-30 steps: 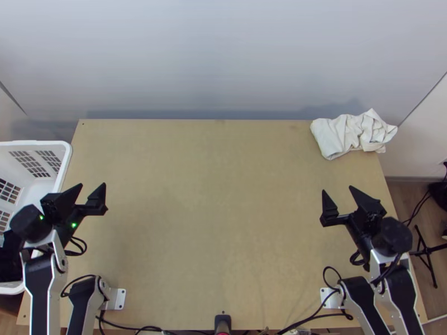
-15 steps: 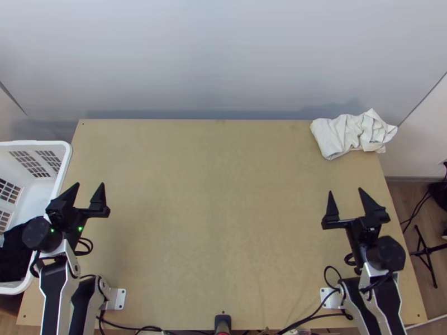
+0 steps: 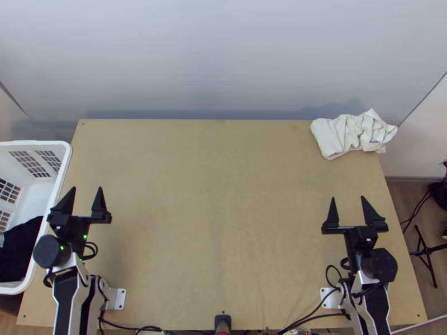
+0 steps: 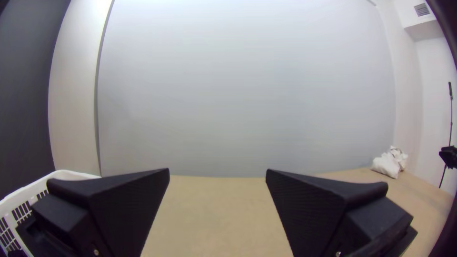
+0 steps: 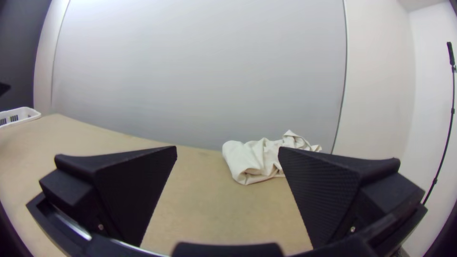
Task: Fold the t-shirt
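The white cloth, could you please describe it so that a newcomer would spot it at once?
On the wooden table, look to the far right corner. There the white cloth lies bunched, overhanging the edge, unlike the dark cloth in the basket at the left.

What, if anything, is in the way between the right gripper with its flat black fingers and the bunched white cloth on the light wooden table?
Nothing visible is in the way. The open right gripper points towards the bunched white cloth at the far right corner of the light wooden table.
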### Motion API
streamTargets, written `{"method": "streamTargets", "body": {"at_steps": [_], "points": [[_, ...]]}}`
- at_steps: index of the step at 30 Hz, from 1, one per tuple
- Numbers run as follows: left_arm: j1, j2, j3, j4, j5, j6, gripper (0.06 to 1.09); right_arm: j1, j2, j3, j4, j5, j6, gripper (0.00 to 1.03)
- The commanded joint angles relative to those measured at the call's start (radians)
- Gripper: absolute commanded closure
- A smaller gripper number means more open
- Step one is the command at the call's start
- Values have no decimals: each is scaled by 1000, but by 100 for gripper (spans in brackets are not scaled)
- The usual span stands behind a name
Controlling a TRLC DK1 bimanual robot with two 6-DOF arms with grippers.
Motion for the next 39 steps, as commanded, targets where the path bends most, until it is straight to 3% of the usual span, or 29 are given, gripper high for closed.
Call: {"method": "streamTargets", "body": {"at_steps": [1, 3, 5, 9, 13, 39], "points": [[-16, -235, -101, -29, -7, -8, 10, -9, -44, -27, -41, -3, 17, 4], [-14, -416, -101, -175, -9, -7, 10, -8, -44, -27, -81, -3, 18, 4], [-21, -408, -101, -186, -7, 7, 10, -12, -43, -24, -107, -3, 25, 4], [-7, -410, -101, -396, -9, 99, 10, -21, -35, -24, -111, -5, 18, 4], [21, -387, -101, -397, -44, 102, 10, -31, -39, -24, -111, -5, 18, 4], [42, -408, -101, -393, -43, 102, 10, -29, -43, -24, -111, -5, 18, 4]]}}
